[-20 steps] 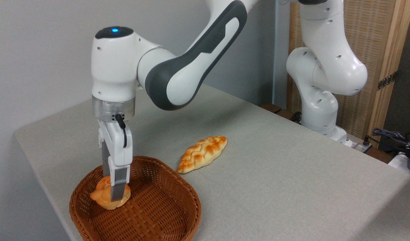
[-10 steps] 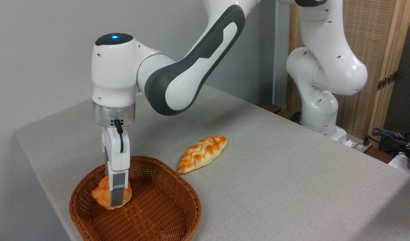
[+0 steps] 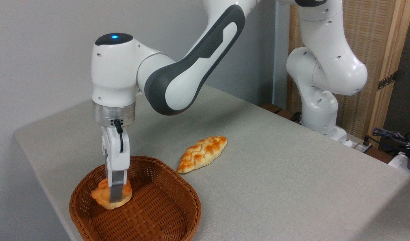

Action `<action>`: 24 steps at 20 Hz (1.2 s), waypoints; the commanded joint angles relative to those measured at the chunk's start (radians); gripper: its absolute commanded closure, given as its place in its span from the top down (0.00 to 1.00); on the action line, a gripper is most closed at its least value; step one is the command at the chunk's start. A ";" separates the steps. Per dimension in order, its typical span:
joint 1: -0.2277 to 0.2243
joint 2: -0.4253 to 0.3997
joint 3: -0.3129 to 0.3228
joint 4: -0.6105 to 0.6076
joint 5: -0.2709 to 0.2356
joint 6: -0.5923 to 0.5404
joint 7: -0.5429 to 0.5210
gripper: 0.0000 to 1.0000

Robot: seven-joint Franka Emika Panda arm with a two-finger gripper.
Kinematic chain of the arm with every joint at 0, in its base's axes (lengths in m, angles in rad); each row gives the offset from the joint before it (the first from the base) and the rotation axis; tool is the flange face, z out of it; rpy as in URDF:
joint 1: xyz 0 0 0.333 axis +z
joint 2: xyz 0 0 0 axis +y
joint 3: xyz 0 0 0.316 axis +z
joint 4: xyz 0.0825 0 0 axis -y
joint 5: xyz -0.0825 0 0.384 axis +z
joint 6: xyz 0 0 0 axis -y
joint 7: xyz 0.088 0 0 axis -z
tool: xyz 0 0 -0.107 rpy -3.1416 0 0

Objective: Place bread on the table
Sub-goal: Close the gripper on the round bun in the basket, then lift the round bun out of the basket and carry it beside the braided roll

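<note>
Reaching straight down into the brown woven wicker basket (image 3: 165, 214), with the two-finger end effector (image 3: 115, 195) closing around the small golden-orange knotted bun (image 3: 109, 197). Bun directly beneath, roughly round, bulging to 9 o'clock of the near finger, apparently resting on the basket floor. Open light grey-beige cloth surface (image 3: 275, 174) toward 3 o'clock; longer braided loaf (image 3: 202, 154) at 2 o'clock, well apart.

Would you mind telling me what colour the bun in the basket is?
The bun is golden-orange on top and paler underneath, as the fixed camera view shows.
</note>
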 commanded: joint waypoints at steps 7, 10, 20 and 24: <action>0.001 -0.031 -0.002 -0.001 -0.075 0.012 0.002 0.28; 0.003 -0.049 -0.001 0.001 -0.075 0.007 0.001 0.29; 0.012 -0.218 0.071 -0.007 -0.061 -0.310 0.021 0.31; 0.014 -0.346 0.100 -0.120 -0.058 -0.516 0.085 0.33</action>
